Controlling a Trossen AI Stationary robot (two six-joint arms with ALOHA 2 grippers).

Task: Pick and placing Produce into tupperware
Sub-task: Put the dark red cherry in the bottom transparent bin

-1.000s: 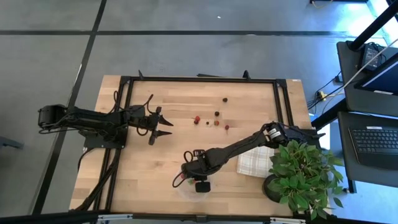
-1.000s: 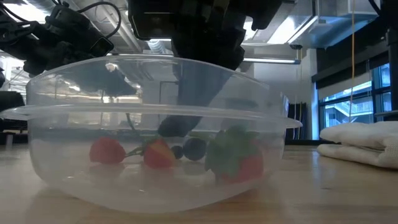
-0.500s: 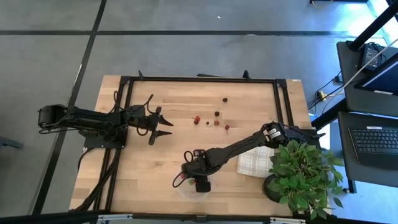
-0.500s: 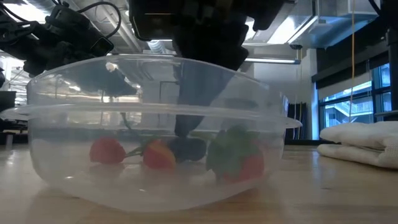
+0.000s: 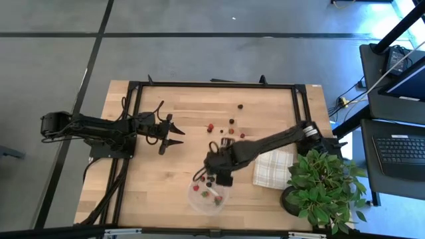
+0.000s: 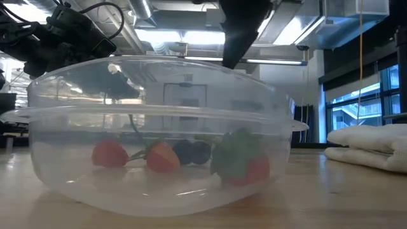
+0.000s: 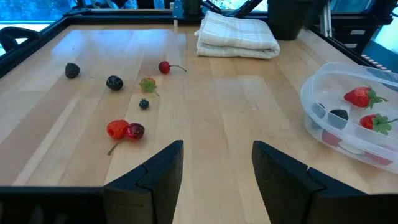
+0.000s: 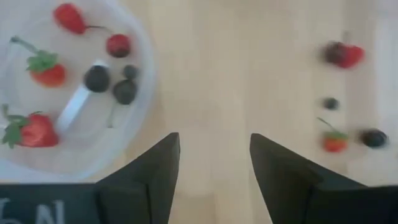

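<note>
The tupperware (image 5: 207, 198) is a round clear tub near the table's near edge; its floor holds strawberries (image 8: 37, 68), a red berry and dark berries (image 6: 191, 151). More produce (image 5: 226, 129) lies loose on the wood toward the far edge: red, dark and small pieces (image 7: 124, 129). My right gripper (image 5: 216, 174) hangs open above the table just beyond the tub's far rim (image 8: 146, 81), touching nothing. In the low view only its dark finger (image 6: 241, 32) shows above the tub. My left gripper (image 5: 179, 137) waits open at the table's left, level, facing the loose produce.
A folded white checked cloth (image 5: 271, 171) lies right of the tub, with a leafy potted plant (image 5: 325, 182) at the table's right near corner. A black frame (image 5: 212, 84) edges the table. Bare wood lies between the tub and the loose produce.
My right gripper has risen out of the tupperware and moved toward the far edge, off the tub. The dark berry that hung under its fingers a second ago now lies on the tub's floor beside the other dark one.
</note>
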